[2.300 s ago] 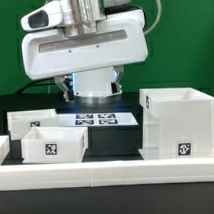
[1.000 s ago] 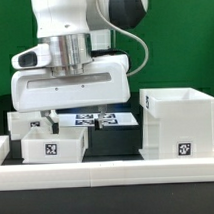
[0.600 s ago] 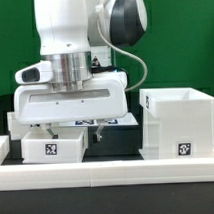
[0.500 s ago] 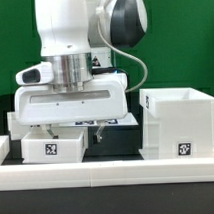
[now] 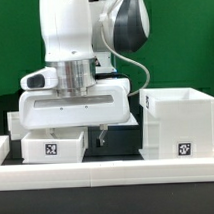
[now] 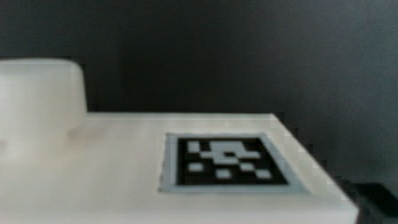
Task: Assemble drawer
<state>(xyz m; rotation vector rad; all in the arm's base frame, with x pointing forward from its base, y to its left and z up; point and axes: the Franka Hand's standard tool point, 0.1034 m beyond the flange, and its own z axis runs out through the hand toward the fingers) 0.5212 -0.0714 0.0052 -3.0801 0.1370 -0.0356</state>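
Note:
In the exterior view the tall open-faced drawer housing (image 5: 177, 123) stands at the right with a tag low on its front. Two shallow white trays sit at the left. The front tray (image 5: 53, 149) shows its tag. The back tray (image 5: 13, 121) is mostly hidden behind the hand. My gripper (image 5: 73, 134) hangs low over the trays, its jaws spread wide and empty. One dark finger (image 5: 99, 135) reaches down beside the front tray's right end. The wrist view is filled by a white tray face with a tag (image 6: 222, 160); I cannot tell which tray.
A low white rail (image 5: 117, 173) borders the table's front edge. The marker board is almost wholly hidden behind the hand. The table top is black (image 5: 116, 143), and a green wall stands behind.
The arm has swung toward the exterior view's left and come down, from above the marker board to just over the two trays. The trays and housing have not moved.

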